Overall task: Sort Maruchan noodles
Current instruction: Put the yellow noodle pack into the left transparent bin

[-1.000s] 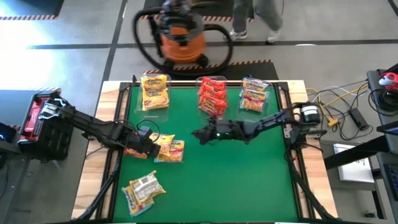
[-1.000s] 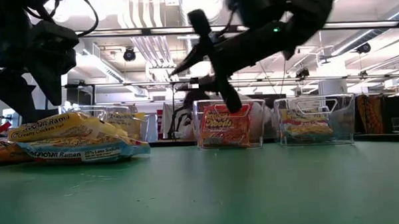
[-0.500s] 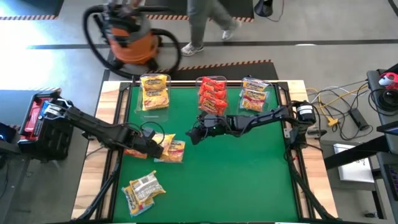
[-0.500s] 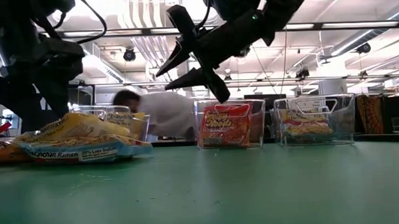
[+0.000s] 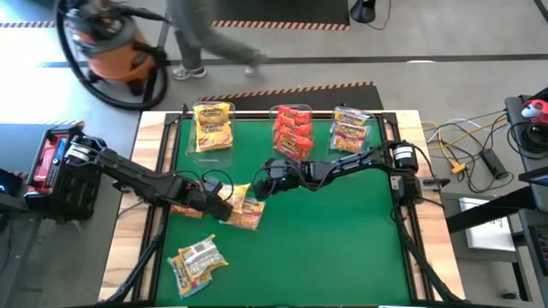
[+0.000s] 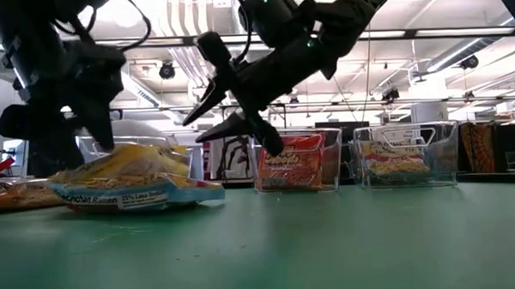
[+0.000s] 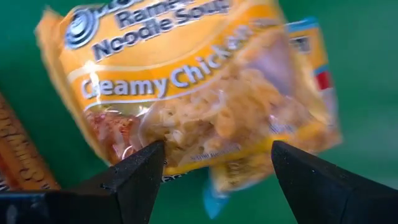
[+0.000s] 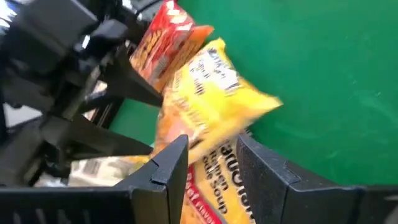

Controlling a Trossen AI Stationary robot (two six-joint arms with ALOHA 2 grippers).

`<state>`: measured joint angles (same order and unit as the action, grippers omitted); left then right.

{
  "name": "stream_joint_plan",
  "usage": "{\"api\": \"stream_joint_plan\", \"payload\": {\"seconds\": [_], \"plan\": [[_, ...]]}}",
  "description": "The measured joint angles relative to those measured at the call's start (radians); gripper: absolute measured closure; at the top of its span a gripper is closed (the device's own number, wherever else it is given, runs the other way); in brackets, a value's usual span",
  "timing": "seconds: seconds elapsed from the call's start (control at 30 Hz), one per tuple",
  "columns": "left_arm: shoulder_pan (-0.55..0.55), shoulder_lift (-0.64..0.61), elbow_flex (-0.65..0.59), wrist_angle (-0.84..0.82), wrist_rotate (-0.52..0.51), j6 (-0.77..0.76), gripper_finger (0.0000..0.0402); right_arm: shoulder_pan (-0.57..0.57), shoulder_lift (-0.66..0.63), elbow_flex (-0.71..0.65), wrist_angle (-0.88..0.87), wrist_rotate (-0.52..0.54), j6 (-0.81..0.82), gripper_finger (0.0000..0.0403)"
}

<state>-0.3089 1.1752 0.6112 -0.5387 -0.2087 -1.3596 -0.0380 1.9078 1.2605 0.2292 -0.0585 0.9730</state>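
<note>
Nearest the front edge, a pale packet (image 5: 199,261) is lying on top of a blue-and-yellow one. Further in, the left gripper (image 5: 224,205) is hovering with fingers spread wide over a yellow packet (image 7: 186,87) reading "Ramen Noodle Soup, Creamy Chicken". The right gripper (image 5: 267,175) is hanging just beyond, fingers narrowly parted, holding nothing. At the far edge, three bins are showing yellow (image 5: 213,126), red (image 5: 293,130) and pale packets (image 5: 348,130).
</note>
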Motion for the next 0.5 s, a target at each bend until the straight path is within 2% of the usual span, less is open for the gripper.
{"api": "stream_joint_plan", "payload": {"seconds": [0.1, 0.23, 0.5], "plan": [[-0.005, -0.041, 0.0, 0.048, 0.006, 0.029, 0.0123, 0.0, 0.001, 0.019, -0.004, -0.05, 0.004, 0.0276], [-0.01, -0.106, 0.001, 0.048, 0.007, 0.05, 0.0123, 0.0, -0.01, 0.024, -0.102, -0.054, -0.015, 0.0276], [-0.04, -0.198, 0.001, -0.012, 0.006, 0.005, 0.0123, 0.0, 0.02, 0.025, -0.068, -0.057, -0.011, 0.0276]]}}
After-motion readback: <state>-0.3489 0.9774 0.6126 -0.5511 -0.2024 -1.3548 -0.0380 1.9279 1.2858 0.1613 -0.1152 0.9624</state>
